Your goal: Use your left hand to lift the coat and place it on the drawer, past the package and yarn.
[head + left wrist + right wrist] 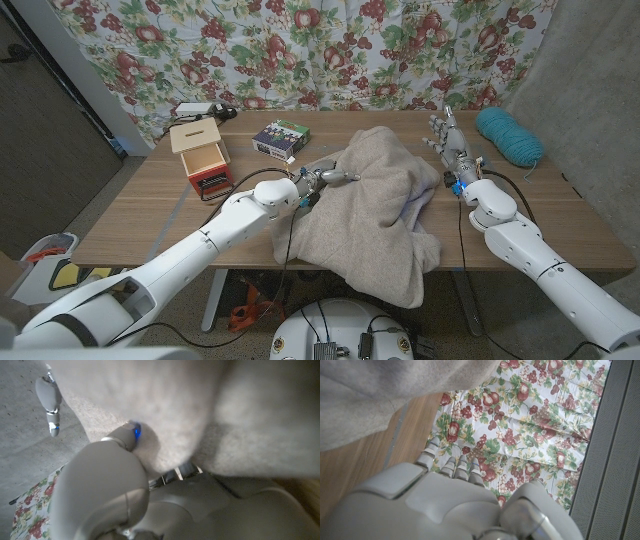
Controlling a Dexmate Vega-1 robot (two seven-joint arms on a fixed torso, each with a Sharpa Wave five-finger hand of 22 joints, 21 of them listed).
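Altogether one coat (375, 205), one yarn (508, 136).

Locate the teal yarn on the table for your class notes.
In the head view the yarn lies at the table's far right corner, on the robot's right, just beyond the right hand and apart from the coat.

Overhead head view; close wrist views
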